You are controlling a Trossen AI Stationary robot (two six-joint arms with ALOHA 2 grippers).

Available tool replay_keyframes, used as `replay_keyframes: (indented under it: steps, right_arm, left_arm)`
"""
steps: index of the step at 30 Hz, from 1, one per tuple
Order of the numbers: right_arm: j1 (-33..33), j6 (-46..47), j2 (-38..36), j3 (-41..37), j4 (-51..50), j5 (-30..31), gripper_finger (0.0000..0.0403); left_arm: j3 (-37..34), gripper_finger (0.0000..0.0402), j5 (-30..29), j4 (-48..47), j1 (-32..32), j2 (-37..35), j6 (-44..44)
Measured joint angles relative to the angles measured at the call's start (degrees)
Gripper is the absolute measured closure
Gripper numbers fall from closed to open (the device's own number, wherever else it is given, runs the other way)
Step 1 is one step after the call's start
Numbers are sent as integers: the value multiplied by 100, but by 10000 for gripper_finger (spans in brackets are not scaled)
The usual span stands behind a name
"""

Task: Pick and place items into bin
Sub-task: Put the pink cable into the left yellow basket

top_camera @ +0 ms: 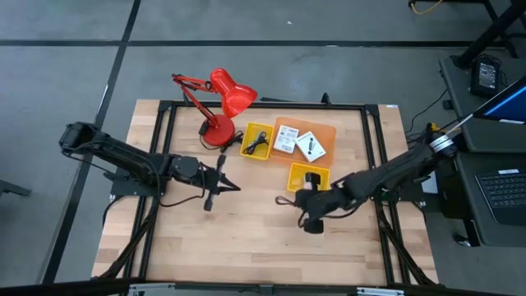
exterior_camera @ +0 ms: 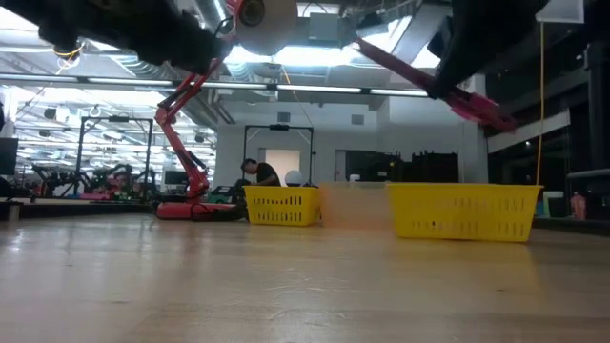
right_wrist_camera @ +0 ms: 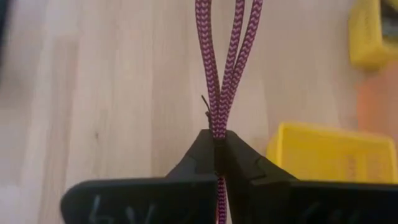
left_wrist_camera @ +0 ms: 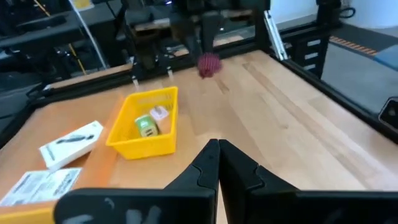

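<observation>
The maroon cord (right_wrist_camera: 219, 56) runs out of frame past the right end effector (right_wrist_camera: 217, 144), which is clenched on it beside the near yellow bin (top_camera: 308, 178). The left end effector (top_camera: 233, 186), left of that bin, is clenched on nothing.

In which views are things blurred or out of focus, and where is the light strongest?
Right wrist view: the maroon cord pinched in the right hand is sharp, the yellow bin beside it soft. Low view: the near table is blurred; ceiling lights glare brightest. Left wrist view: the left hand is sharp, the background slightly soft.

left end effector (top_camera: 231, 186): shut, mid-table | right end effector (right_wrist_camera: 217, 140): shut, clamped, low over table
</observation>
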Motion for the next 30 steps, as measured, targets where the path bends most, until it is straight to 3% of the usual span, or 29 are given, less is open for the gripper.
replay_keyframes:
  steps: [8,14,25,30]
  right_arm:
    - [-263,-585,-737,-1617,2595,-10,403]
    - [-612,-906,-820,-2483,4273,-161,403]
    - [-1048,-1618,-845,-2451,5122,-337,403]
    - [-1432,-1315,-845,-2449,5418,-323,403]
  left_arm:
    - [-206,400,-150,165,57,-174,-32]
    - [-205,398,-148,187,57,-140,-8]
    - [-205,399,-153,231,57,-86,-48]
    - [-205,401,-154,251,57,-86,-147]
